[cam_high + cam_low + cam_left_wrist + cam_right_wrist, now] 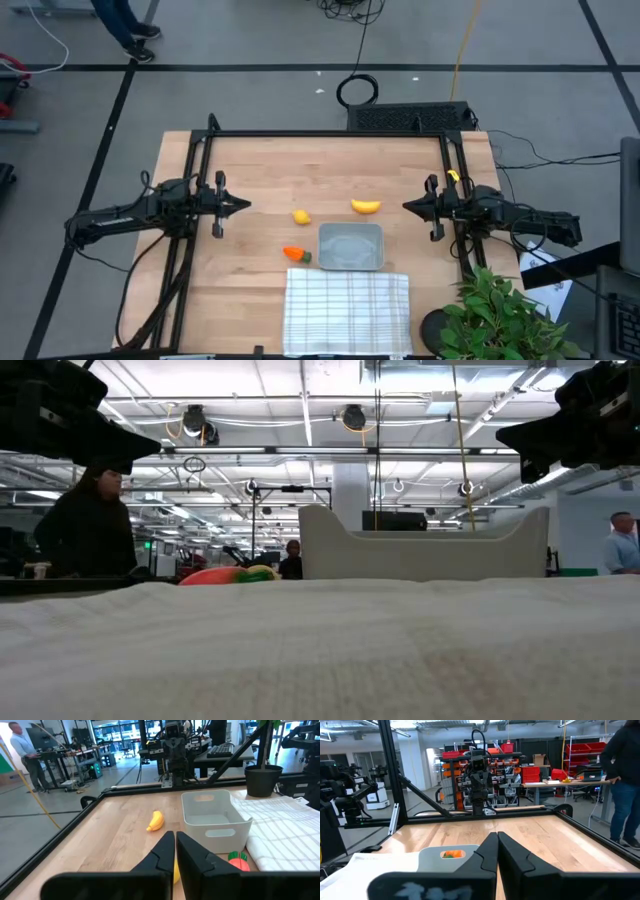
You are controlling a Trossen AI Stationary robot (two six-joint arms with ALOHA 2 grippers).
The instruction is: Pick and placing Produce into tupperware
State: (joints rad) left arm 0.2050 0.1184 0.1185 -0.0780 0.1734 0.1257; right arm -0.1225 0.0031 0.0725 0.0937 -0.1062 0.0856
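In the high view the orange carrot (296, 254) lies on the wood just left of the grey tupperware (350, 247). The lemon (301, 216) and the banana (366, 207) lie on the wood beyond the tupperware, apart from each other. My left gripper (240, 205) hovers shut near the table's left side, pointing right at the lemon. My right gripper (408, 207) hovers shut near the right side, pointing left at the banana. In the left wrist view the banana (155, 820), the tupperware (215, 822) and the carrot (239, 861) show beyond the shut fingers (175, 845), which partly hide the lemon.
A white checked cloth (347, 310) lies at the table's near edge, touching the tupperware's near side. A potted plant (500, 315) stands at the near right corner. A black frame (330, 133) runs along the table's far, left and right sides. People stand in the room beyond.
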